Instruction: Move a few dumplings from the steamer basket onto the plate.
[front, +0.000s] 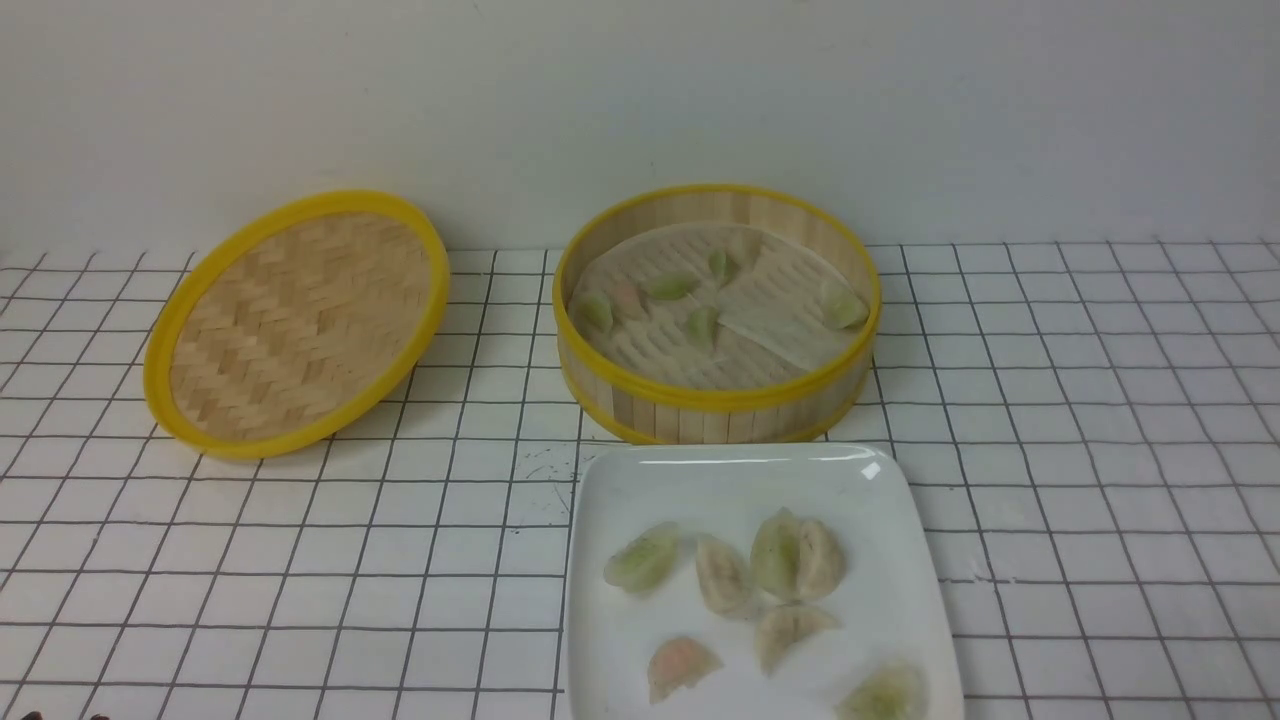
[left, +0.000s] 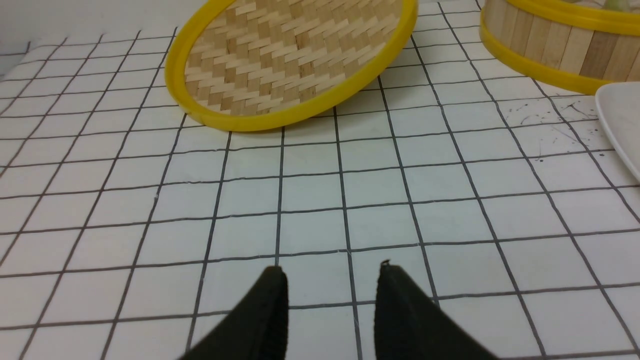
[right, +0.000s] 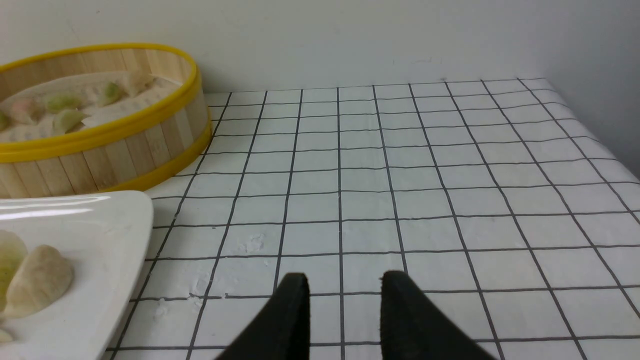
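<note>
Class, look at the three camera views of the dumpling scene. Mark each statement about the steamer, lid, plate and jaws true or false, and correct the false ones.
1. Several dumplings already lie on the plate. True.
2. The steamer basket is empty. False: a few dumplings remain on its liner.
3. The woven lid covers the steamer basket. False: it sits off to the basket's left, tilted, one edge raised.
4. The left gripper has its jaws apart with nothing between them. True.
5. The right gripper holds a dumpling. False: its jaws are apart and empty, over the gridded tabletop.
</note>
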